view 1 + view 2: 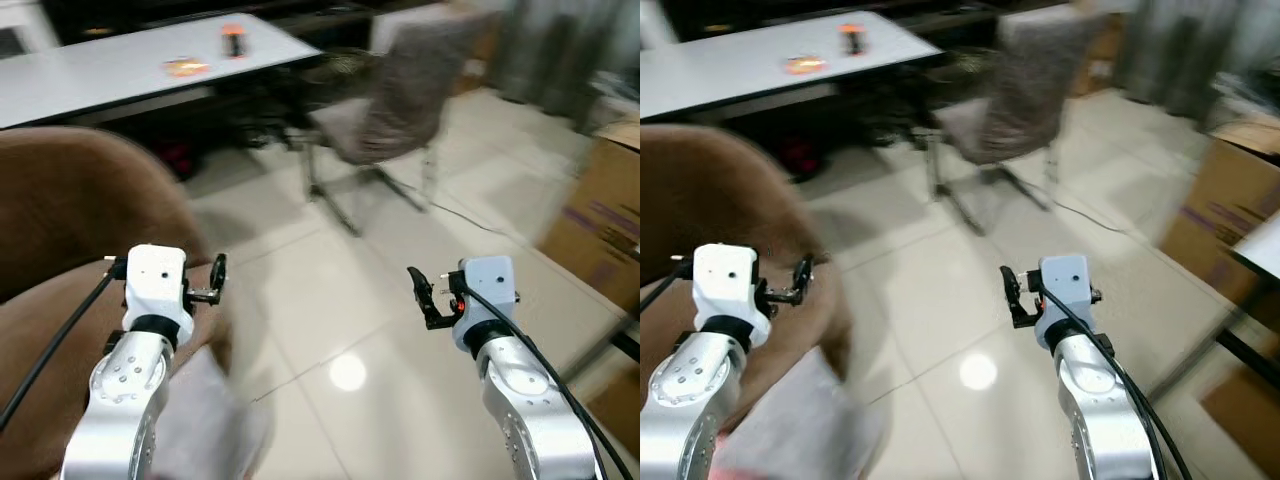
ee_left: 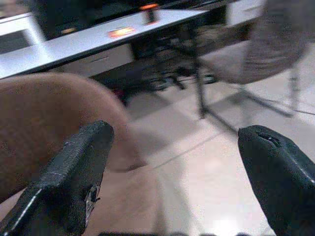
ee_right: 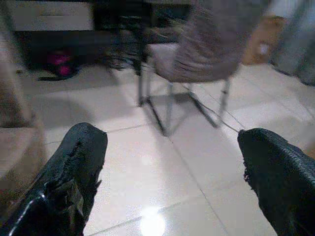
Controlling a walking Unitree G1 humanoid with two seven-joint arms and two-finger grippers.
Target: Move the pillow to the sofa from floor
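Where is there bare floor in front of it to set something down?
The pale tiled floor is bare between the brown sofa and the cardboard box, right ahead of the open left gripper and open right gripper. Farther on it gets crowded: a grey metal-legged chair and dark clutter under the white table.

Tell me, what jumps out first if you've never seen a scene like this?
Two silver arms reach forward, each ending in open black fingers: the left gripper over a brown sofa, the right gripper above the shiny tiled floor. Ahead stands a grey chair beside a long white table. A pale, blurred cushion-like shape lies on the sofa by the left arm.
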